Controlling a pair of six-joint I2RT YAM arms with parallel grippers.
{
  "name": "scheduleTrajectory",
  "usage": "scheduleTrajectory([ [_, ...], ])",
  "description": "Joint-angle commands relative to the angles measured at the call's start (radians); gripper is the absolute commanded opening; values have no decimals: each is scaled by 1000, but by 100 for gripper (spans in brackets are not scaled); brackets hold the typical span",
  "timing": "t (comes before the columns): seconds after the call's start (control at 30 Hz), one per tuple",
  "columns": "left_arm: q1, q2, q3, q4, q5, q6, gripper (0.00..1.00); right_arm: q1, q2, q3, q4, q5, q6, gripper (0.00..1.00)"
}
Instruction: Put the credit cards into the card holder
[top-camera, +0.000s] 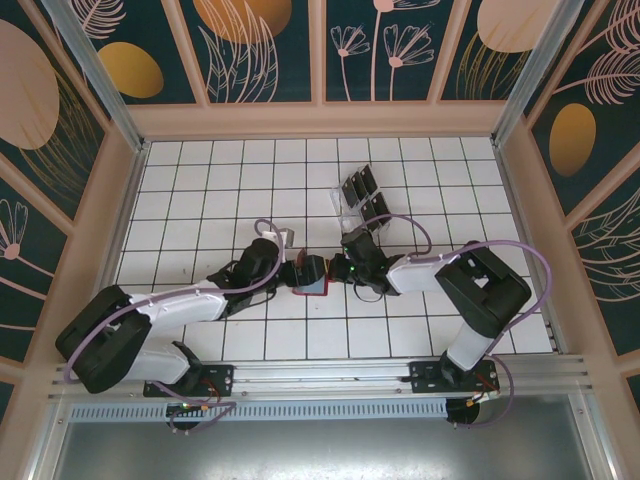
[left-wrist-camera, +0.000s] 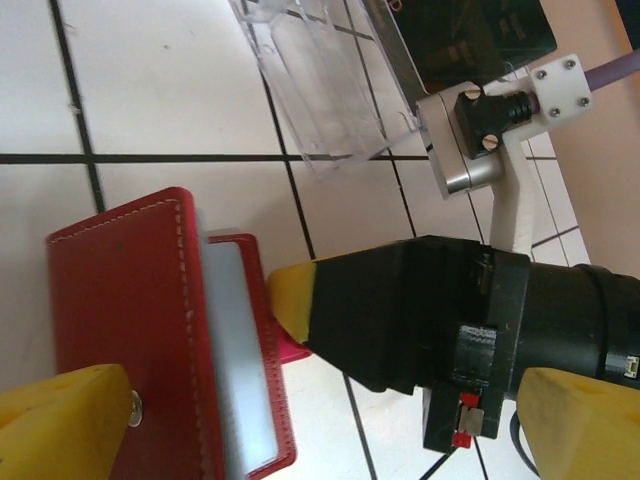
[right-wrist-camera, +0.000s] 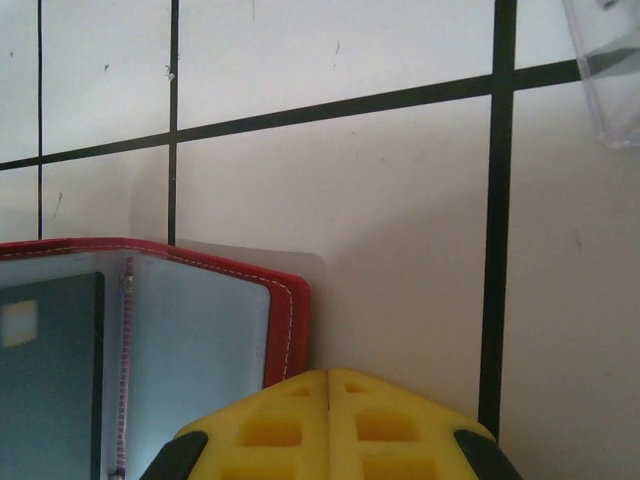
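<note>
We find the small red fold-over wallet (left-wrist-camera: 120, 310) open on the tiles between both grippers. The right gripper (right-wrist-camera: 330, 410) is closed, apparently pressing its edge, and the left gripper (top-camera: 298, 270) is spread wide. The glossy black cards (top-camera: 357, 187) sit in the clear plastic rack (top-camera: 350, 215). We advise holding the cover flat.

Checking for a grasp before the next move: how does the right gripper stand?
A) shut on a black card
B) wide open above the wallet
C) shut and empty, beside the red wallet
C: in the right wrist view, the right gripper's yellow fingers meet with no gap and nothing between them, next to the card holder's red edge.
</note>
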Motion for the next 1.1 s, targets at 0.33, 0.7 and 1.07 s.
scheduleTrajectory([
  [0.33,-40,120,24,117,27,-67,98,-52,-142,-99,19,-5,53,0],
  [0.7,-77,87,67,99,2,-75,98,-70,-143,-128,58,-27,61,0],
  [1.07,-98,170,83,110,-6,-94,99,-74,-151,-145,86,-44,73,0],
])
